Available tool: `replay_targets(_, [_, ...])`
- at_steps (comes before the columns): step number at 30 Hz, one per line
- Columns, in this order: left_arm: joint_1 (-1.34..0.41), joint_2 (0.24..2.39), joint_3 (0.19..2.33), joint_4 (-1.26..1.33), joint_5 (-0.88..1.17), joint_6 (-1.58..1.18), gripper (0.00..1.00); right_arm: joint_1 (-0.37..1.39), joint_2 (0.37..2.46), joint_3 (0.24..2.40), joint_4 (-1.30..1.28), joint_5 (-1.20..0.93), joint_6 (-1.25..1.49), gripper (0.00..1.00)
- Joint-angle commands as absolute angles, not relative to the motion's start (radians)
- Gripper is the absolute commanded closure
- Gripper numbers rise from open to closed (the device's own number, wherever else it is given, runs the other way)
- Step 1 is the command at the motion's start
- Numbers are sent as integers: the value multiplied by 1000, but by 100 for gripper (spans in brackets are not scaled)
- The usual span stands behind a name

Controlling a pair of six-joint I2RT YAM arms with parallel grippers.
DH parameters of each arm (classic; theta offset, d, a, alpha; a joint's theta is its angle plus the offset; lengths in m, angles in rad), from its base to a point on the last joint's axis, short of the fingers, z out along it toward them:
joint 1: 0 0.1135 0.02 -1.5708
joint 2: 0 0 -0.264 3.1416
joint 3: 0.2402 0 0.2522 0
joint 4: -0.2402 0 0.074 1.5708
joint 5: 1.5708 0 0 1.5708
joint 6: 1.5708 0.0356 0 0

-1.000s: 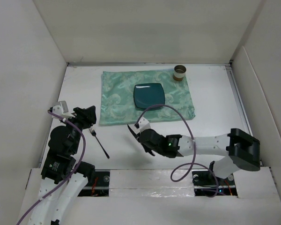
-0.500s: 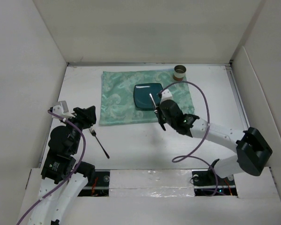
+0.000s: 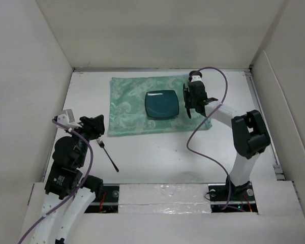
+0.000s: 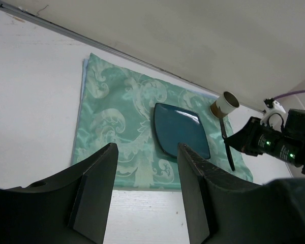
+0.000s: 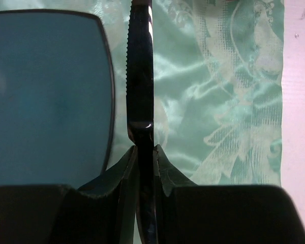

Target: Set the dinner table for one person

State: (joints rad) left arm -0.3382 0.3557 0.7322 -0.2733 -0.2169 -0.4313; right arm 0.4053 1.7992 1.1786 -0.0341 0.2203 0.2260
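My right gripper (image 3: pixel 192 99) (image 5: pixel 145 149) is shut on a black knife (image 3: pixel 186 104) (image 5: pixel 141 76) (image 4: pixel 226 145). It holds the knife over the mint-green mat (image 3: pixel 127 101) (image 5: pixel 218 76), just right of the dark teal square plate (image 3: pixel 162 104) (image 5: pixel 46 96) (image 4: pixel 180 129), with the serrated blade running alongside the plate's edge. My left gripper (image 3: pixel 95 124) (image 4: pixel 147 147) stands open and empty at the left of the white dinner table (image 3: pixel 157 152), close to the tines of a black fork (image 3: pixel 107 152) lying on the tabletop.
A small tan cup (image 4: pixel 226 102) stands at the mat's far right corner, right behind my right gripper, which partly hides it from above. White walls enclose the table on the left, back and right. A purple cable (image 3: pixel 206 129) loops over the table's right side.
My right arm has swung the knife from the near middle of the table out over the mat, to the right of the plate. The left arm and the fork have not moved.
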Motion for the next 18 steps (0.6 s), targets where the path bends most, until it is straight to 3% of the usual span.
replay_targets(1, [-333, 351, 726, -230, -207, -419, 53, 367, 1870, 1302, -36, 167, 184, 100])
replay_targets(15, [-333, 368, 726, -221, -209, -417, 53, 331, 2014, 1402, -109, 163, 236, 99])
replay_targets(18, [-333, 379, 729, -230, -207, -417, 53, 331, 2016, 1401, -115, 156, 238, 86])
